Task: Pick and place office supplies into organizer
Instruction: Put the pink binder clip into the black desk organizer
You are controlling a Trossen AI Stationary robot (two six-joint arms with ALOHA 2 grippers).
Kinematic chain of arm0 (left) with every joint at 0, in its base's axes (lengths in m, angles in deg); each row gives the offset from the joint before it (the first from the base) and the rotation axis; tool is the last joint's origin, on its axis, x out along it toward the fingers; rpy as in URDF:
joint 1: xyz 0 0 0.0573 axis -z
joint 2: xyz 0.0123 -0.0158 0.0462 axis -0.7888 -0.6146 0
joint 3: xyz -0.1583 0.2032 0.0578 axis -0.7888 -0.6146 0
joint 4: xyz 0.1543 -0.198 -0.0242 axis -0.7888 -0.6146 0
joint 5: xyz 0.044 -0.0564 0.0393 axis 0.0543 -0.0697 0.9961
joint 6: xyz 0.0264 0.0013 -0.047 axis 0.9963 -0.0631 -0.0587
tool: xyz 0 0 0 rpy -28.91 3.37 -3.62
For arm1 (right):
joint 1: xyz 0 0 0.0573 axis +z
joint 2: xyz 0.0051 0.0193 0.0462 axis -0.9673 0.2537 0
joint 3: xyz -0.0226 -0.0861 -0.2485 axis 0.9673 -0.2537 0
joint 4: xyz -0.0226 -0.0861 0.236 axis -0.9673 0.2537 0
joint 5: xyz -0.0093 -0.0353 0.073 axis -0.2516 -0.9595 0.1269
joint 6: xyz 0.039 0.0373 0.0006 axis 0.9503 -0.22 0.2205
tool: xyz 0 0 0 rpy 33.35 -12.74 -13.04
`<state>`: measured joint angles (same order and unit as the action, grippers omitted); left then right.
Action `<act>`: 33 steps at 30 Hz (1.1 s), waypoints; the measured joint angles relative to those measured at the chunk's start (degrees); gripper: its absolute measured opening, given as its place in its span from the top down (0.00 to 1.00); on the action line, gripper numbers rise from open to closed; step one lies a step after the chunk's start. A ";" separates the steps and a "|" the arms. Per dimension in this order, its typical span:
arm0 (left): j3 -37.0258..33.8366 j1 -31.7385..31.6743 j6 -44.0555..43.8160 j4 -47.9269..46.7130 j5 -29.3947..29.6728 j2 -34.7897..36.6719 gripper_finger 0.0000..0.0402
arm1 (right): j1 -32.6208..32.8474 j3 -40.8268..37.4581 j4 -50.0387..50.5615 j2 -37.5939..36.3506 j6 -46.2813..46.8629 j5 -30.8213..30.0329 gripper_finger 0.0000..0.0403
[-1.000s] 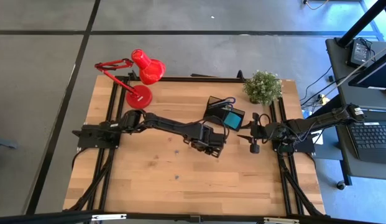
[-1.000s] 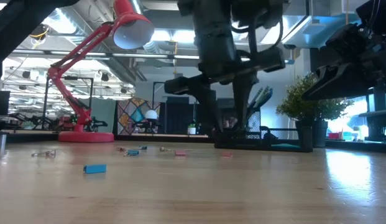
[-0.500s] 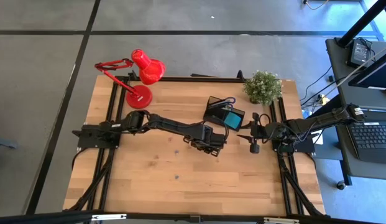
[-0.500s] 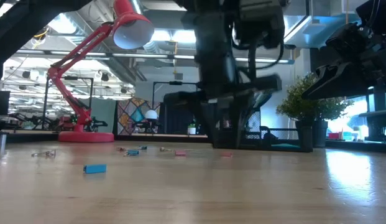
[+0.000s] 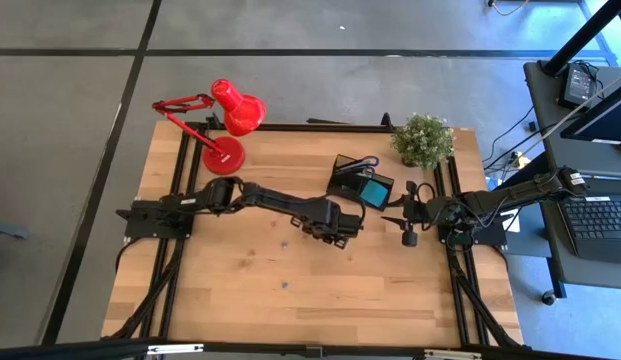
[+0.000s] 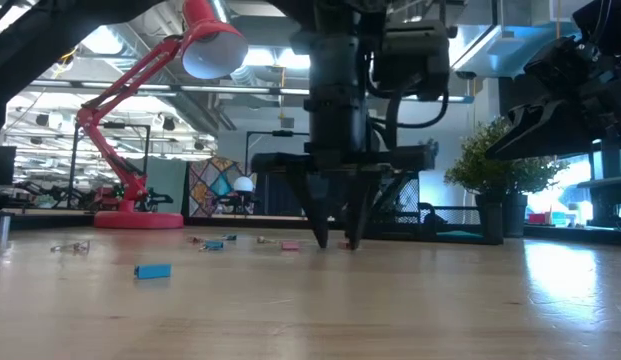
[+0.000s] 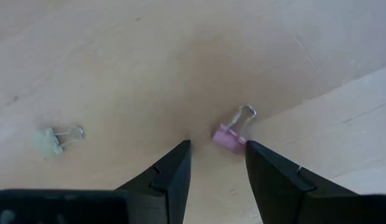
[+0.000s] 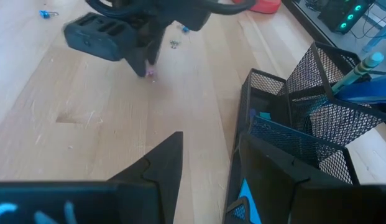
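The left gripper (image 7: pixel 216 163) has come down over the last second until its fingertips sit at the worktop (image 5: pixel 250 290), jaws spread and holding nothing. A small pink binder clip (image 7: pixel 230 132) lies just ahead of the gap, nearer one finger; a pale green clip (image 7: pixel 55 139) lies well off to the side. A pickup looks imminent. The organizer (image 5: pixel 359 180) stands just beyond this gripper, already holding supplies. The right gripper (image 8: pixel 205 163) waits beside the organizer, open and empty.
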<state>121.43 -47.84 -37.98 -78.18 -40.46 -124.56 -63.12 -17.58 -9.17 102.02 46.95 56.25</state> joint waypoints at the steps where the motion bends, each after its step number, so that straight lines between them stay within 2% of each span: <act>1: 0.00 -0.25 0.68 0.00 -0.48 0.00 0.64 | 0.00 0.00 0.00 0.00 0.00 -0.01 0.60; 9: 0.00 -0.95 6.37 0.19 -1.74 0.00 0.64 | 0.00 0.00 0.00 0.00 0.00 -0.01 0.60; 24: -0.09 -1.45 26.29 3.44 -1.39 -0.07 0.64 | 0.00 0.00 0.00 0.00 0.39 0.00 0.60; 33: -0.09 -1.49 27.90 3.82 -2.90 0.00 0.63 | 0.00 0.00 0.00 0.00 0.28 -0.02 0.60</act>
<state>121.34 -49.33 -10.08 -74.36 -43.37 -124.56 -63.12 -17.58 -9.17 102.02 47.24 56.23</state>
